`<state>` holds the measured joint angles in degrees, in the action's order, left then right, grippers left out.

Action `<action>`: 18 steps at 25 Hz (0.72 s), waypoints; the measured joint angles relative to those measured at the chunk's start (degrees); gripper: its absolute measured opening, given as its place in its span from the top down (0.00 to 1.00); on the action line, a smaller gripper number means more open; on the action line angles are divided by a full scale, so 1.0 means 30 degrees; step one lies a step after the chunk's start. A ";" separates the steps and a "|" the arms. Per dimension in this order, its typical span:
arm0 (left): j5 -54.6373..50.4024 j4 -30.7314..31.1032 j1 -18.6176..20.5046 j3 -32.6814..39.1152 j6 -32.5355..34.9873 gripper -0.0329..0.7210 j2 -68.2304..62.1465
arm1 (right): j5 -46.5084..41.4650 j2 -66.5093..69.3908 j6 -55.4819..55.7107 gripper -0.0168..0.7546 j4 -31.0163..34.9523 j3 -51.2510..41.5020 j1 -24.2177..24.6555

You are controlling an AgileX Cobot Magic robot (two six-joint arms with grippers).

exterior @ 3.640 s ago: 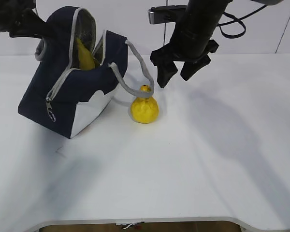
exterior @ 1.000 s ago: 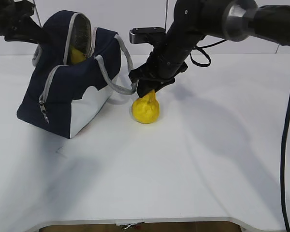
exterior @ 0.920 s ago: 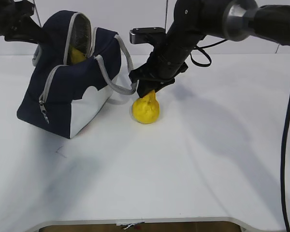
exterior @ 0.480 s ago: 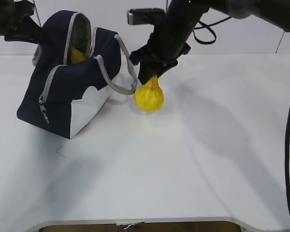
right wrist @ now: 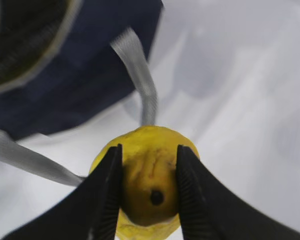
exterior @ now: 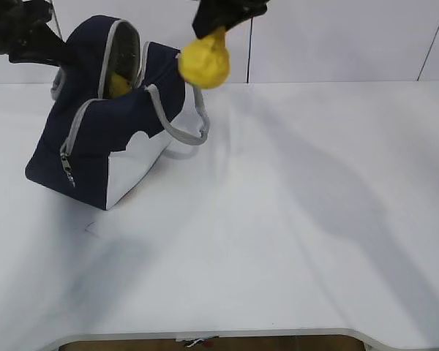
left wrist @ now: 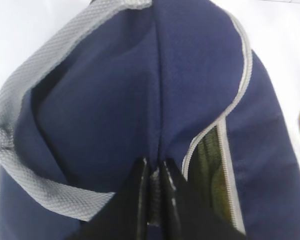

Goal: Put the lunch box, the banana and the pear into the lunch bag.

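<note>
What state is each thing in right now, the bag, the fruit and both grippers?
lunch bag: unzipped, mouth open.
banana: inside the bag.
pear: lifted off the table, gripped at its narrow top.
right gripper: shut on the pear.
left gripper: pinching the bag's fabric.

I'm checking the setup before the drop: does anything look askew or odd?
Only the lunch bag: it leans over, pinched at its top by the left tool. The pear hangs in the right tool, off the table. Nothing spilled.

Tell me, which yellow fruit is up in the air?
The pear. The right claw grips its narrow top and holds it off the table, while the banana sits inside the open lunch bag.
</note>
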<state>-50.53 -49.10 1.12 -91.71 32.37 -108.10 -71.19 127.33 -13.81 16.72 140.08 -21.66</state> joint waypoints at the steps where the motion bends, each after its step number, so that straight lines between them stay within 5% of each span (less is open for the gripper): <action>1: -0.0095 -0.0149 0.0000 0.0000 0.0000 0.94 0.0000 | 0.0360 -0.0049 0.0000 0.64 0.0783 0.0135 0.0000; 7: -0.1280 -0.1670 0.0000 0.0000 0.0000 0.94 0.0000 | 0.3166 0.0478 -0.1852 0.64 0.5811 0.0174 -0.0031; 18: -0.2225 -0.2875 0.0000 0.0000 0.0000 0.94 0.0000 | 0.5547 0.3765 -0.2741 0.62 0.8225 0.0174 -0.0031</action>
<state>-57.20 -57.73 1.12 -91.71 32.37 -108.10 -54.55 138.63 -22.04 41.39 140.60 -21.75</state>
